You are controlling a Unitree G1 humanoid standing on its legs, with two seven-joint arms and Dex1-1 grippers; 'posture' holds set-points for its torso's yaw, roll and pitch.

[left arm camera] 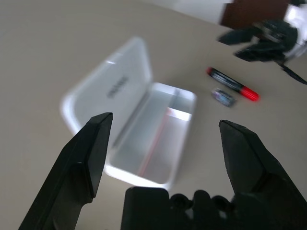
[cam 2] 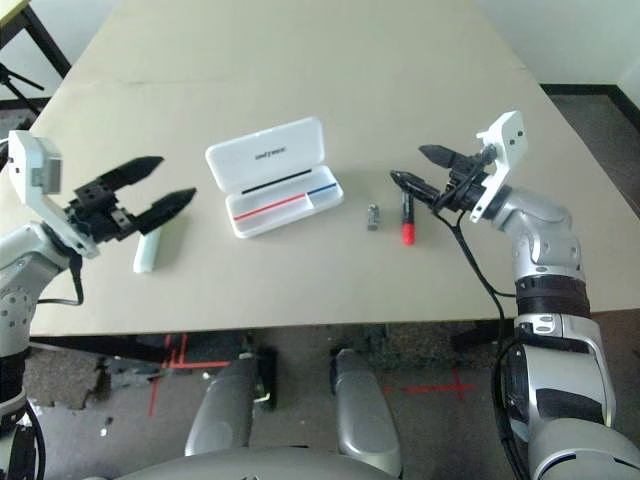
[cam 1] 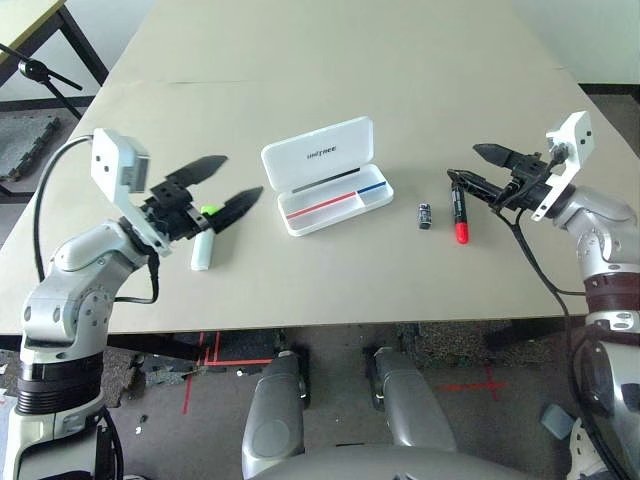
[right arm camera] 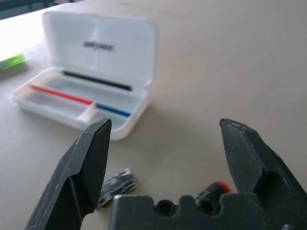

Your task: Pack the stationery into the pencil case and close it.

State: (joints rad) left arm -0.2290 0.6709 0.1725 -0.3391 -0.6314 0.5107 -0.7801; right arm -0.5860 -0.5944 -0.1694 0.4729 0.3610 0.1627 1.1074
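Observation:
The white pencil case [cam 1: 325,175] lies open in the middle of the table, its lid laid back and red and blue lines showing inside. To its left lies the white highlighter [cam 1: 204,249] with its lime-green cap. My left gripper [cam 1: 226,186] hovers open well above the table, holding nothing. To the right of the case lie the tiny black-and-silver cylinder [cam 1: 424,215] and the black marker with a red cap [cam 1: 460,212]. My right gripper [cam 1: 471,166] stands open right over the marker's black end, empty. The case [right arm camera: 86,103] and cylinder [right arm camera: 117,186] show in the right wrist view.
The beige table [cam 1: 330,60] stretches far back. A black stand and floor clutter [cam 1: 30,120] sit beyond the table's left edge. Red tape marks [cam 1: 215,352] lie on the floor below the table's front edge.

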